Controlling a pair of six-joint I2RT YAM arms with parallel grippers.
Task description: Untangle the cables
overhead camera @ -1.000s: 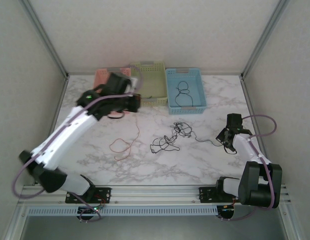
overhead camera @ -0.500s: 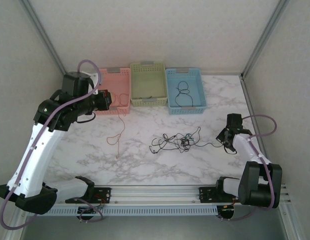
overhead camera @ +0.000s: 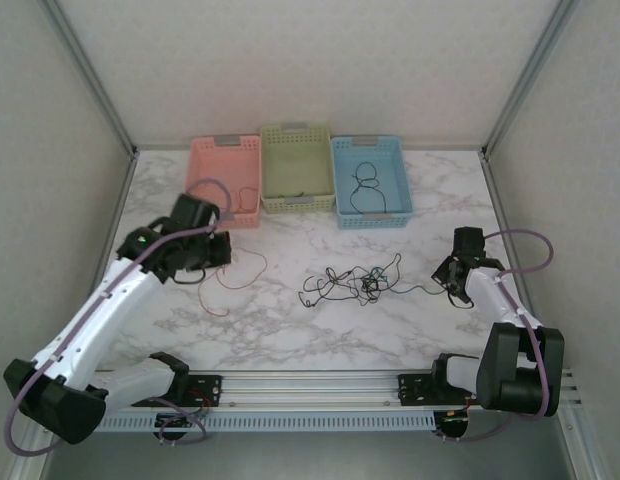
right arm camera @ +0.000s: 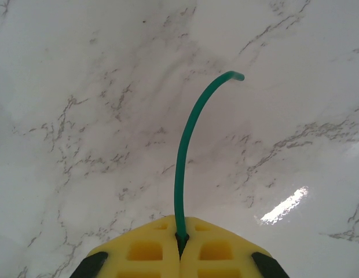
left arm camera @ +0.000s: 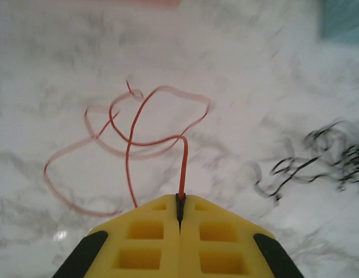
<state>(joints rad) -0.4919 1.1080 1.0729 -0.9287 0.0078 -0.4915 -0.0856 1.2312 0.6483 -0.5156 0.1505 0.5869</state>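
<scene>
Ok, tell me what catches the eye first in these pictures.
A dark tangle of cables lies in the middle of the table. The left gripper is shut on a looping red cable, and the right gripper is shut on a green cable. At the far edge stand a pink basket, a green basket and a blue basket, the last holding a black cable.
</scene>
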